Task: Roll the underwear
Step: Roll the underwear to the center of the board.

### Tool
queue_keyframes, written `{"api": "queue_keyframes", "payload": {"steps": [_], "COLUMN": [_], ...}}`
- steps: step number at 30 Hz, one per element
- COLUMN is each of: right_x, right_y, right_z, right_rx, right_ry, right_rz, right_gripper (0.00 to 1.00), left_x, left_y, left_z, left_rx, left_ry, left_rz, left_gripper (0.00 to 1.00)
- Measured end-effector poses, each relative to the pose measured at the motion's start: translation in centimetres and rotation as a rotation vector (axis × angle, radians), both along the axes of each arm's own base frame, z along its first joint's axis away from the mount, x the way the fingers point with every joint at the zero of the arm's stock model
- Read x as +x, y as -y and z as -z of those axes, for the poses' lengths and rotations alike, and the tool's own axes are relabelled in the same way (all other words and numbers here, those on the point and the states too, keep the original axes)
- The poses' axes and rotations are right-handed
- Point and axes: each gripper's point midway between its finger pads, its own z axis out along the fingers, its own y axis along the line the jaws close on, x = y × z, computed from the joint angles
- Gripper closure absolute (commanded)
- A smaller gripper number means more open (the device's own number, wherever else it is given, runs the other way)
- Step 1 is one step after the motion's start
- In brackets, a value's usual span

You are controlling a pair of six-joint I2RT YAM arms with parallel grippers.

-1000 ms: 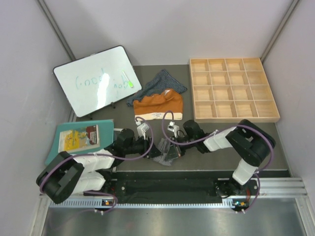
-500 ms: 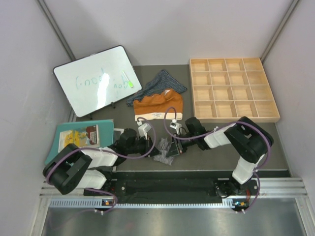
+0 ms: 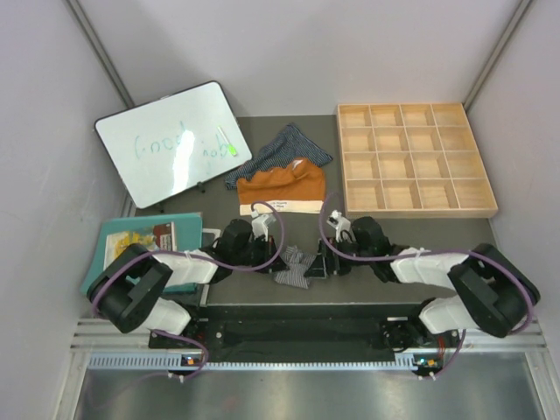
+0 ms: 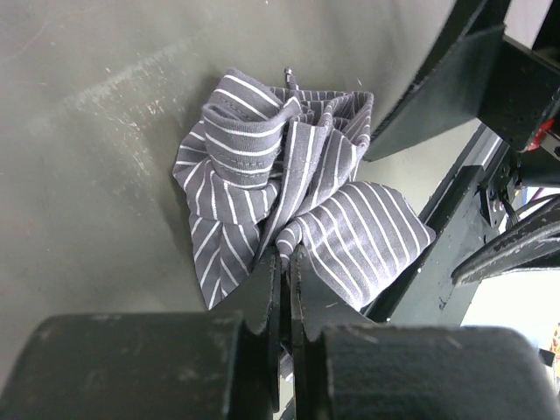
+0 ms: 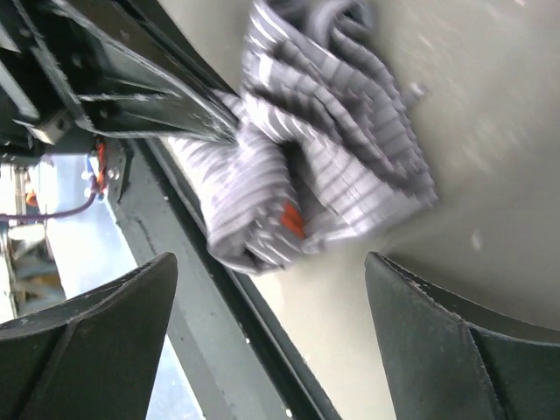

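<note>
The grey pinstriped underwear (image 3: 293,268) lies bunched in a loose wad near the table's front edge. In the left wrist view its folds (image 4: 289,175) rise just ahead of my left gripper (image 4: 285,259), which is shut with a pinch of the cloth between its tips. From above, the left gripper (image 3: 275,259) touches the wad's left side. My right gripper (image 3: 323,261) stands wide open just right of it; its wrist view shows the wad (image 5: 306,149) ahead of the open gripper (image 5: 271,259), untouched. The rust-orange underwear (image 3: 282,189) and the dark navy striped underwear (image 3: 282,147) lie further back.
A whiteboard (image 3: 171,142) leans at the back left. A wooden compartment tray (image 3: 413,208) sits at the back right. A teal mat with a booklet (image 3: 140,245) lies beside the left arm. The black front rail (image 5: 219,341) runs just in front of the wad.
My right gripper has opened, let go of the grey underwear and drawn back to the right. My left gripper has closed on the cloth.
</note>
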Motion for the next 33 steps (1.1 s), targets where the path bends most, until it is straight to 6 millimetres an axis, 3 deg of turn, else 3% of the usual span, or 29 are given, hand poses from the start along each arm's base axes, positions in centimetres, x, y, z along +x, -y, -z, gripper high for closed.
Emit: {"api": "queue_keyframes", "payload": {"steps": [4, 10, 15, 16, 19, 22, 23, 24, 27, 33], "right_x": [-0.6, -0.4, -0.3, -0.2, 0.0, 0.2, 0.2, 0.3, 0.5, 0.6], "right_y": [1.1, 0.4, -1.1, -1.2, -1.1, -0.9, -0.8, -0.8, -0.7, -0.6], "right_z": [0.5, 0.4, 0.7, 0.8, 1.6, 2.2, 2.4, 2.5, 2.6, 2.8], "right_rx": [-0.01, 0.025, 0.039, 0.037, 0.009, -0.018, -0.024, -0.028, -0.035, -0.038], "right_ry": [-0.024, -0.043, -0.055, -0.056, -0.074, -0.092, -0.097, -0.1, -0.106, -0.114], "right_rz": [0.063, 0.102, 0.099, 0.103, 0.133, 0.165, 0.176, 0.186, 0.204, 0.214], "right_gripper": [0.12, 0.15, 0.31, 0.43, 0.64, 0.84, 0.87, 0.9, 0.98, 1.0], "left_x": [0.0, 0.0, 0.0, 0.0, 0.0, 0.2, 0.3, 0.4, 0.7, 1.1], "left_y": [0.0, 0.0, 0.0, 0.0, 0.1, 0.1, 0.1, 0.1, -0.2, -1.1], "left_z": [0.0, 0.0, 0.0, 0.0, 0.0, -0.1, -0.2, -0.3, -0.8, -2.9], "left_rx": [0.003, 0.004, 0.005, 0.005, 0.005, 0.003, 0.002, 0.002, 0.01, 0.013], "left_ry": [-0.004, -0.004, -0.005, -0.006, -0.008, -0.012, -0.013, -0.014, -0.009, 0.027], "left_rz": [0.001, 0.003, 0.003, 0.003, 0.001, -0.01, -0.016, -0.024, -0.055, -0.124], "left_gripper": [1.0, 1.0, 1.0, 1.0, 1.0, 0.85, 0.77, 0.62, 0.47, 0.41]}}
